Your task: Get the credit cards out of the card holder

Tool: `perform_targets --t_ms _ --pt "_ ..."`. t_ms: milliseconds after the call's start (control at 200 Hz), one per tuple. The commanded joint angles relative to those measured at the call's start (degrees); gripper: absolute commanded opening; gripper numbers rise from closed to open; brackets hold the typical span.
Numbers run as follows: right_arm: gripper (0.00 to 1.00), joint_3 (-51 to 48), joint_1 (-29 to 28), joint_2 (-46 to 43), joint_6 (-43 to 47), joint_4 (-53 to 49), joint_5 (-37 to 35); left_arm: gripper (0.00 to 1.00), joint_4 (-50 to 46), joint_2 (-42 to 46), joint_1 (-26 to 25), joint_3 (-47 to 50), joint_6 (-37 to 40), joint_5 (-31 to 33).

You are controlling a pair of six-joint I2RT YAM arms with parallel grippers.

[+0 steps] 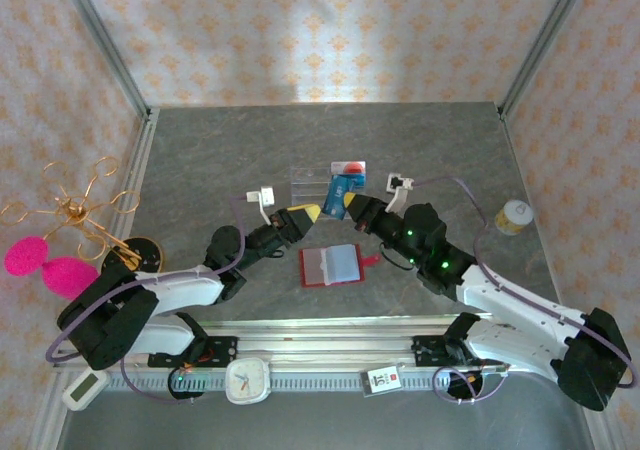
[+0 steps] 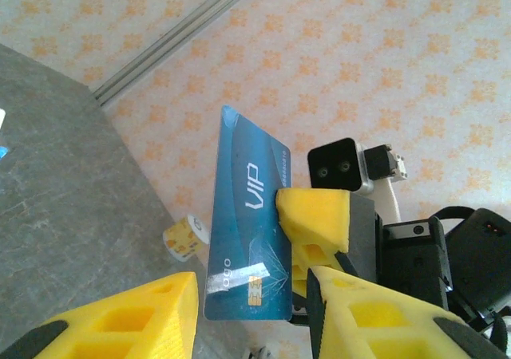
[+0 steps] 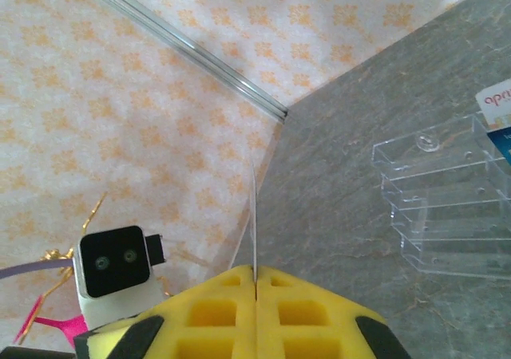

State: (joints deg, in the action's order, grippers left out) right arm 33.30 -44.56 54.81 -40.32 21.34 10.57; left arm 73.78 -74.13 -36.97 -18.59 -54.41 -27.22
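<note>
- At the near edge, between the two arm bases, lies a small white clock [image 1: 247, 380].
- Just beyond it, at the middle of the bench [image 1: 230, 160], the red card holder [image 1: 333, 266] lies open and flat. Its sleeves face up and its snap tab points right, and neither hand touches it.
- Beyond the holder the two hands meet tip to tip. The right hand [image 1: 350, 204] has its fingers pressed together on a blue card [image 2: 247, 215] marked VIP, pinching one long edge and holding it clear of the bench.
- The left hand [image 1: 310, 214], reaching in from the left, has its fingers [image 2: 128, 323] spread, one on either side of the card's chip end. I cannot tell whether they touch it.
- Farther back stands a clear rack [image 1: 318, 177] holding a pale card [image 1: 350, 167] with a red mark and a second blue card [image 1: 343, 183].
- Well off to the right sits a small pale jar [image 1: 514, 216].
</note>
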Motion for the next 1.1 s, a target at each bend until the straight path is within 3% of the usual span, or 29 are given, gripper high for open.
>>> perform_targets --t_ms 0,230,466,576,746,776,906,1091 --pt "0.0 0.23 0.26 0.2 -0.74 5.17 0.95 0.38 5.01 0.22 0.5 0.22 -1.18 -0.49" --pt "0.0 0.3 -0.14 1.37 -1.06 7.43 2.0 0.38 2.27 1.31 0.51 0.2 -0.19 0.76" --pt "0.0 -0.32 -3.04 5.33 -1.21 13.69 0.46 0.34 7.68 -0.77 0.5 -0.18 -2.41 0.27" --pt "0.0 0.58 -5.31 7.0 0.67 12.03 -2.37 0.27 9.45 -0.98 0.5 0.13 -3.07 0.54" --pt "0.0 -0.9 -7.06 7.0 1.42 9.39 -4.54 0.0 7.17 0.52 0.74 -0.18 -1.71 0.84" --pt "0.0 -1.0 -7.12 6.74 1.64 8.14 -4.5 0.0 6.83 0.96 0.99 -0.58 -1.0 0.31" --pt "0.05 0.33 -5.44 3.4 4.88 -2.77 -4.01 0.0 -8.55 3.05 2.71 -5.98 5.58 -6.96" --pt "0.06 -1.31 5.52 -4.96 7.87 -15.11 3.23 0.0 -45.22 2.93 4.4 -21.42 29.03 -13.87"
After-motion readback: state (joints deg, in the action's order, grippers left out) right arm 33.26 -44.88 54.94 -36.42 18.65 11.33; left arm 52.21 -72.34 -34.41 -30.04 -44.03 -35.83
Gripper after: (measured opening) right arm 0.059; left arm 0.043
